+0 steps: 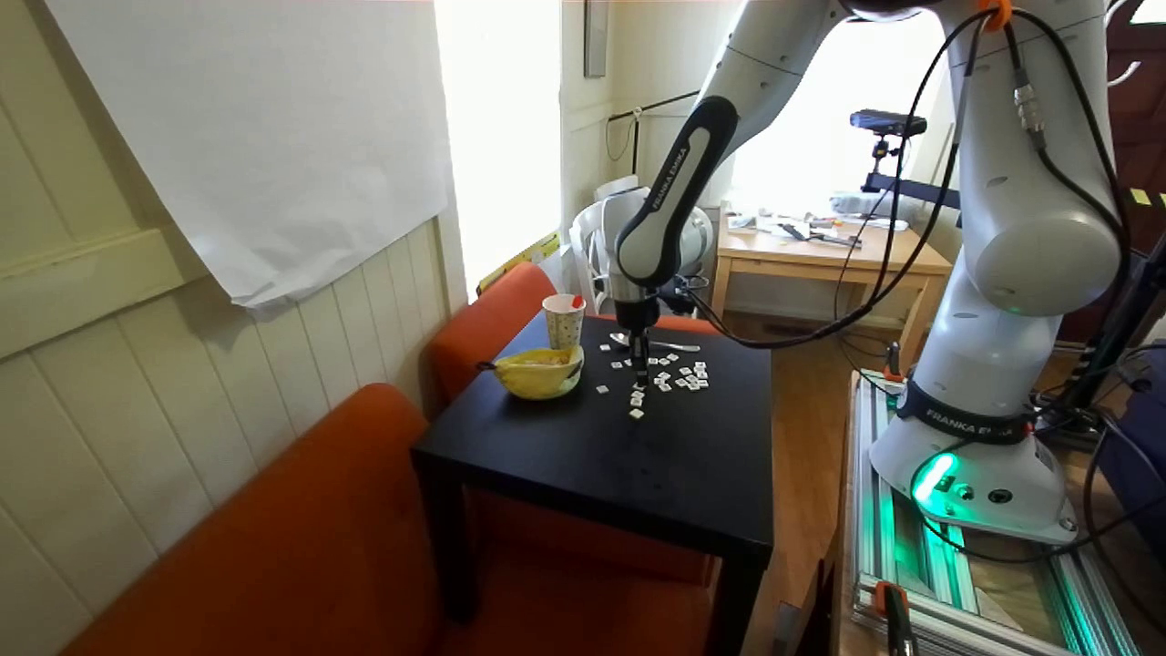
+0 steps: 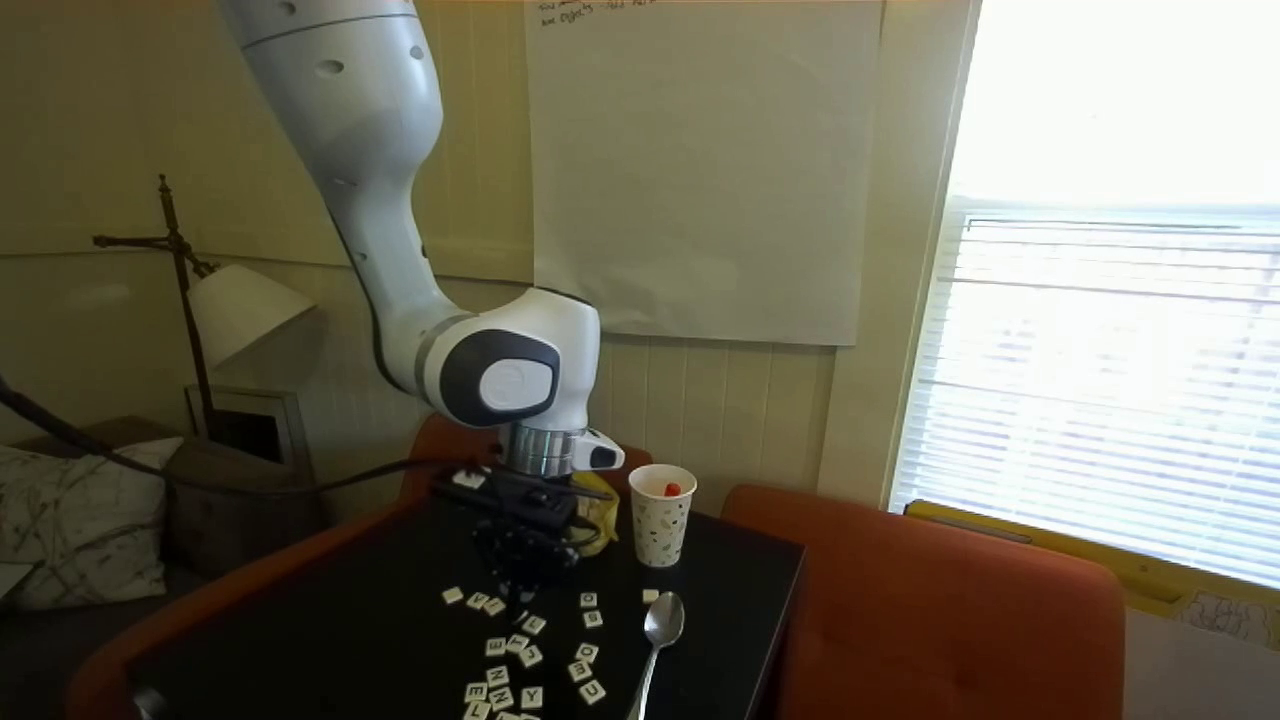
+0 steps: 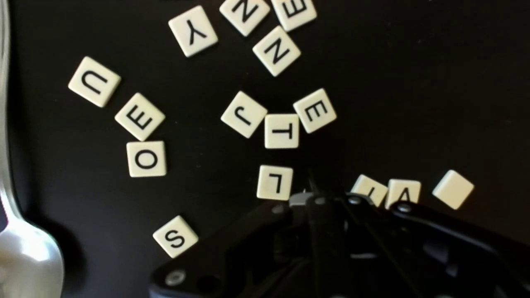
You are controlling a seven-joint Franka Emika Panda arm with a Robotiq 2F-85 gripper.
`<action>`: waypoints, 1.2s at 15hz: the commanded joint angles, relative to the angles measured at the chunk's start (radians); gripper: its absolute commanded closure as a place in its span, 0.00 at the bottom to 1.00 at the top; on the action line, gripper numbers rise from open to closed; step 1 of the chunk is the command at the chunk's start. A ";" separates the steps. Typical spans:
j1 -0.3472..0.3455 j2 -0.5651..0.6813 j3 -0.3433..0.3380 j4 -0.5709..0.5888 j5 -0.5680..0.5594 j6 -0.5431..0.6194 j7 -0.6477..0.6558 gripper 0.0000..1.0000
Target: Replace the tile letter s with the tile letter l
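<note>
The L tile (image 3: 274,182) lies flat, letter up, on the dark table (image 1: 583,465); it also shows in an exterior view (image 2: 535,624). The S tile (image 3: 176,236) lies apart from it, to the lower left in the wrist view, and shows in an exterior view (image 2: 593,619). My gripper (image 3: 325,192) points down with its fingers together and no tile visible between them. It is low over the table (image 2: 515,603), between the L tile and a row of an I tile (image 3: 369,189), a V tile (image 3: 403,192) and a blank tile (image 3: 453,189). The dark fingertips are hard to make out.
Several other tiles lie nearby, including T (image 3: 282,131), J (image 3: 244,114), E (image 3: 315,111) and O (image 3: 146,159). A spoon (image 2: 663,622) lies beside the tiles. A patterned cup (image 1: 565,330) and a yellow bowl (image 1: 537,379) stand at the table's side.
</note>
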State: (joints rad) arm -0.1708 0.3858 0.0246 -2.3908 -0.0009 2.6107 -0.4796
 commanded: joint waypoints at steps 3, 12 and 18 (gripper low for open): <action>-0.006 0.032 0.003 0.015 -0.041 0.008 -0.065 1.00; -0.008 0.037 0.003 0.014 -0.068 0.003 -0.111 1.00; -0.010 0.037 0.003 0.010 -0.086 0.003 -0.149 1.00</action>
State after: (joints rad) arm -0.1709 0.3865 0.0264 -2.3908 -0.0630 2.6104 -0.6062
